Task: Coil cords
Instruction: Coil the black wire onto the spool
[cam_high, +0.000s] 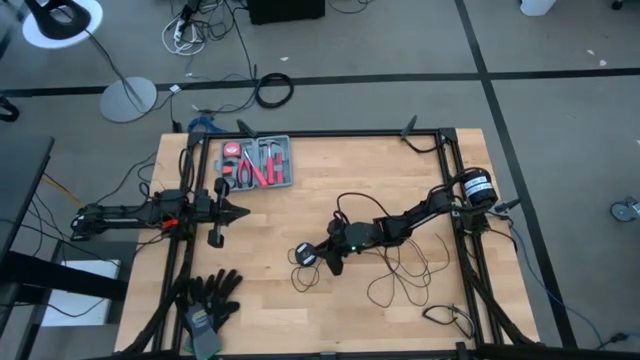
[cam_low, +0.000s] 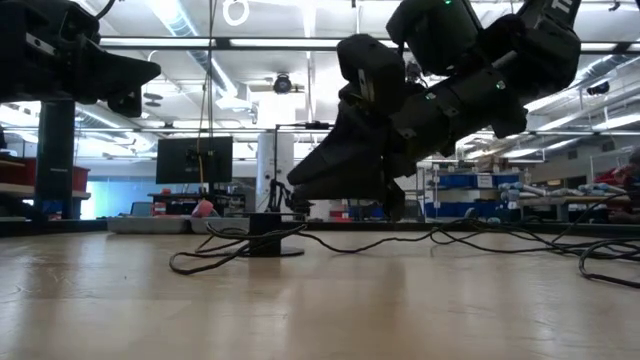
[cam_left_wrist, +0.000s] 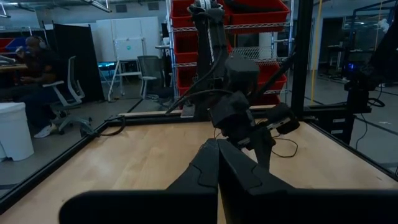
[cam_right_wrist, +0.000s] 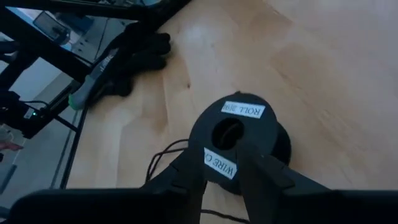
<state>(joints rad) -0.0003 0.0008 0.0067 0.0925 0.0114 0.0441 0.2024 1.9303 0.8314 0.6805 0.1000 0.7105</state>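
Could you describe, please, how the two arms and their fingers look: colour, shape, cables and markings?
Both arms are black, built of slim jointed links. The right arm has a round black motor housing with a white label at its base and a small green light near the wrist. The left arm shows red wiring. Each gripper has two dark, wedge-shaped fingers.

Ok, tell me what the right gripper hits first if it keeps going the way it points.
Probably the round black wire spool with white labels: it sits right ahead of the right gripper, though whether they touch is unclear.
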